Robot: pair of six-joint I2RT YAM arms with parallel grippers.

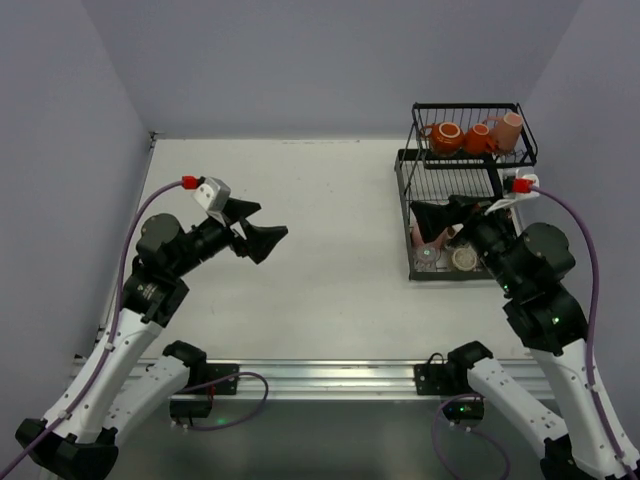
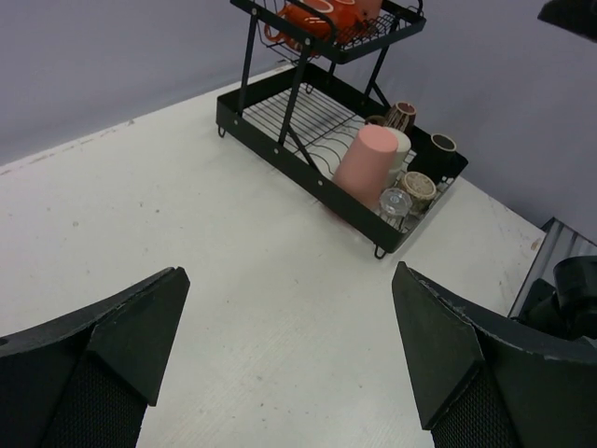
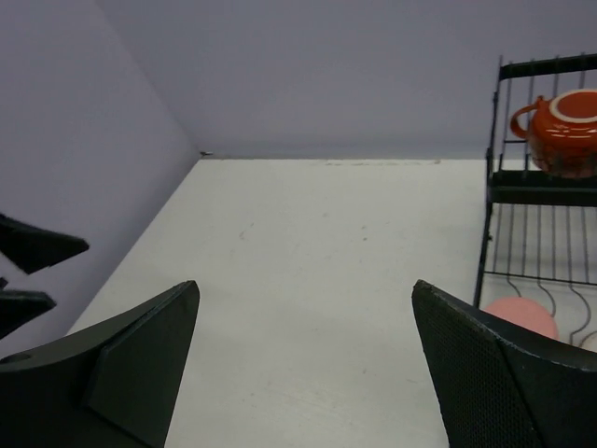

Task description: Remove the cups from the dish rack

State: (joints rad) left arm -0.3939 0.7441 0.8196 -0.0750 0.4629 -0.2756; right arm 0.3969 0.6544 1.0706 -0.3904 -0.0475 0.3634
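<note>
The black wire dish rack (image 1: 466, 105) stands at the far right of the table. Its upper basket holds two orange cups (image 1: 445, 137) and a salmon cup (image 1: 508, 130). In the lower tray an upturned pink cup (image 2: 366, 163) stands beside a cream one (image 2: 401, 142), with several smaller cups (image 2: 420, 187) around them. My right gripper (image 1: 437, 217) hovers open over that lower tray, holding nothing; its wrist view shows an orange cup (image 3: 564, 117) and the pink cup's base (image 3: 520, 317). My left gripper (image 1: 268, 222) hangs open and empty over the left-middle table, well apart from the rack.
Purple walls close in the white table (image 1: 300, 200) at the back and both sides. A metal rail (image 1: 320, 375) with the arm bases runs along the near edge. The left gripper's fingers (image 3: 37, 247) show at the left edge of the right wrist view.
</note>
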